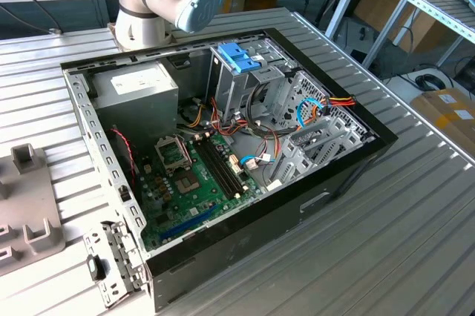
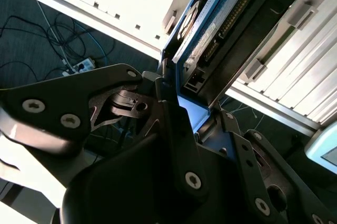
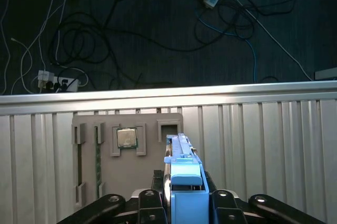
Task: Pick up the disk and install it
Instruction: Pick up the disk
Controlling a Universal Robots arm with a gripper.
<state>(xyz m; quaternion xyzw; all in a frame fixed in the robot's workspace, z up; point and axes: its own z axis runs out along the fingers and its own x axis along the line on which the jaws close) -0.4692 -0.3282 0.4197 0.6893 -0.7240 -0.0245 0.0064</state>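
Well, in the exterior view the open computer case point(image 1: 312, 208) lies in the middle of the ribbed metal tabletop point(image 1: 415, 249), boards and cables bare, with my arm's base point(image 1: 148, 4) at its far edge; benches and a rack stand beyond. In the second wrist view my claw point(image 2: 189, 108) is pinching the disk point(image 2: 210, 34) by one end of its blue frame, circuit side showing. So the pick-up looks done and the installing is left: the disk is in my grip, not in the case. In the first wrist view it stands edge-on over a grey fixture plate point(image 3: 131, 176) near the tabletop's edge, with a dark, cable-strewn floor point(image 3: 158, 34) past that edge.
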